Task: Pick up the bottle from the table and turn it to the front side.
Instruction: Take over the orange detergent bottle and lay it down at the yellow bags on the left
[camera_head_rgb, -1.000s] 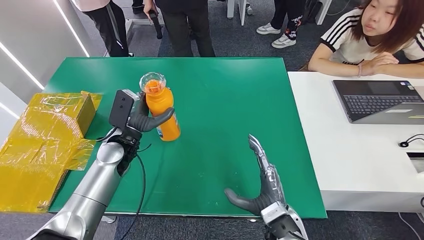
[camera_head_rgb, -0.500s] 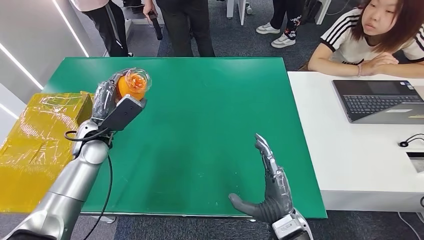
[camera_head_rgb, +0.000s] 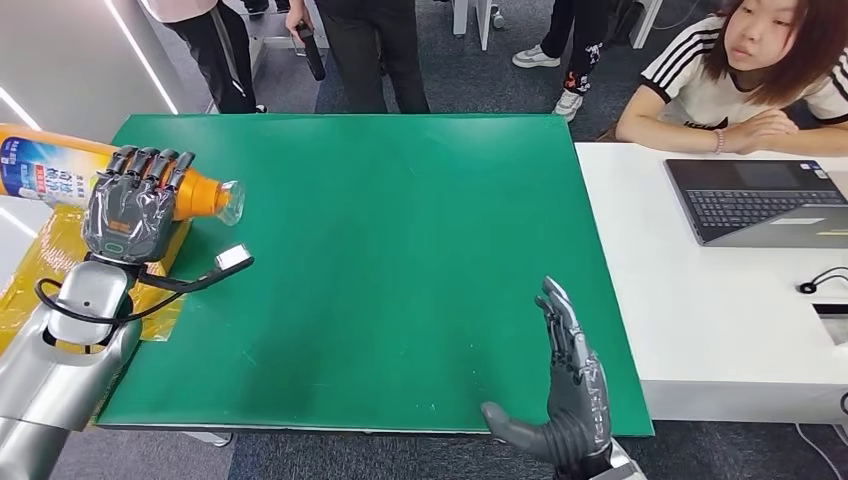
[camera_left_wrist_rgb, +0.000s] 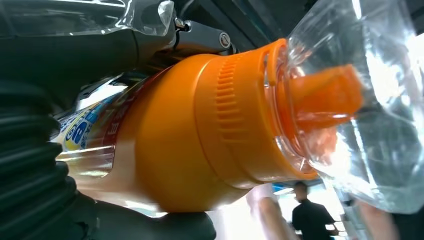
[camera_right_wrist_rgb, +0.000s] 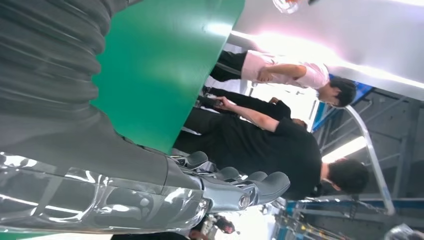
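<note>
We've got the bottle up off the green table, lying on its side above the table's left edge, orange shoulder and clear cap pointing toward the table's middle, the label end running out to the left. Our left hand wraps it, fingers curled over the top of the orange body. From the left wrist we see what the head view blurs: a clear dome cap over an orange spout, ribbing round the collar, blue print on the label. How full it is, we cannot tell. Beneath sits yellow wrapped packaging. Our right hand stands edge-up at the table's near edge, fingers straight, thumb splayed, holding nothing. On the white desk, 1 open laptop, a seated person behind it.
</note>
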